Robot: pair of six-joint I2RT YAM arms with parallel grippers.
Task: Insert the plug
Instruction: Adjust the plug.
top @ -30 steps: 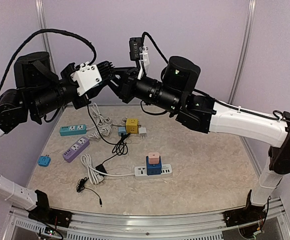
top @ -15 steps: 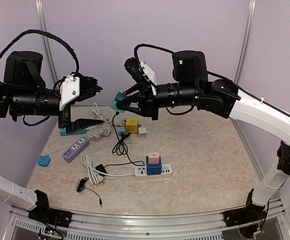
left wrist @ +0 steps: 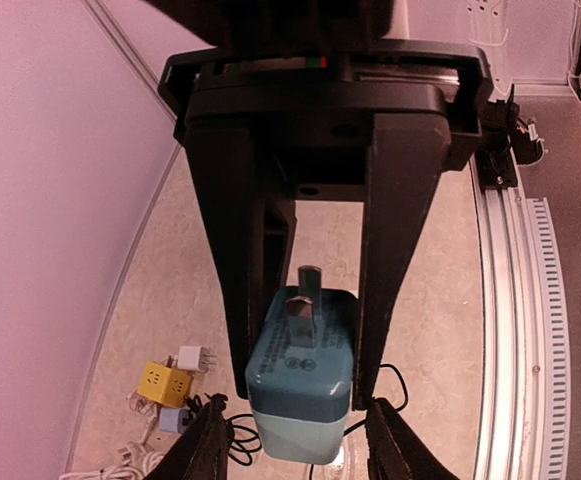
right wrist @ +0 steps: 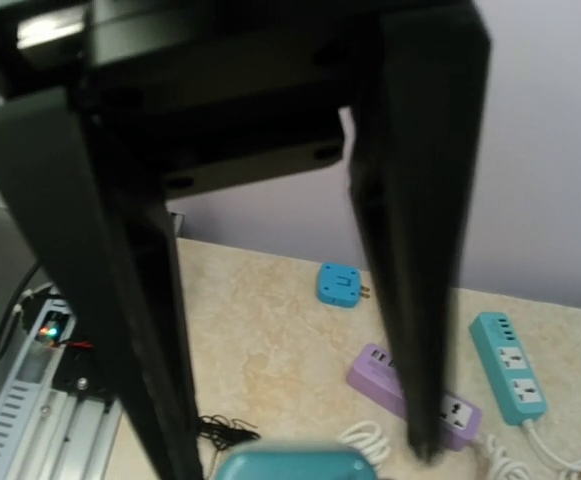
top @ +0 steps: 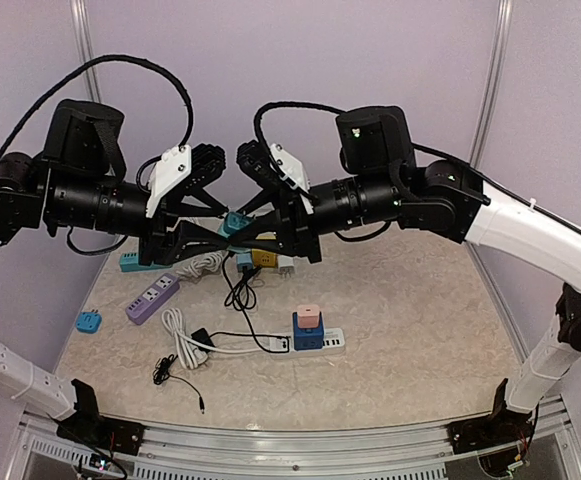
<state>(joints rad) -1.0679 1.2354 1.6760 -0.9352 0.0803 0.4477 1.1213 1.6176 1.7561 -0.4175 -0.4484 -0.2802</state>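
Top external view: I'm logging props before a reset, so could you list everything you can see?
teal adapter: one, teal, mid-air in the right gripper.
teal power strip: one, teal, table's far left.
purple power strip: one, purple, just nearer.
white power strip: one, white, centre.
blue cube: one, blue, on the white power strip.
pink cube: one, pink, on the blue cube.
yellow adapter, white adapter, light blue adapter: one each, far centre.
blue adapter: one, blue, left edge.
white cables, black cables: several, left of centre.
right gripper: one, black, shut on the teal adapter.
left gripper: one, black, open, facing it.
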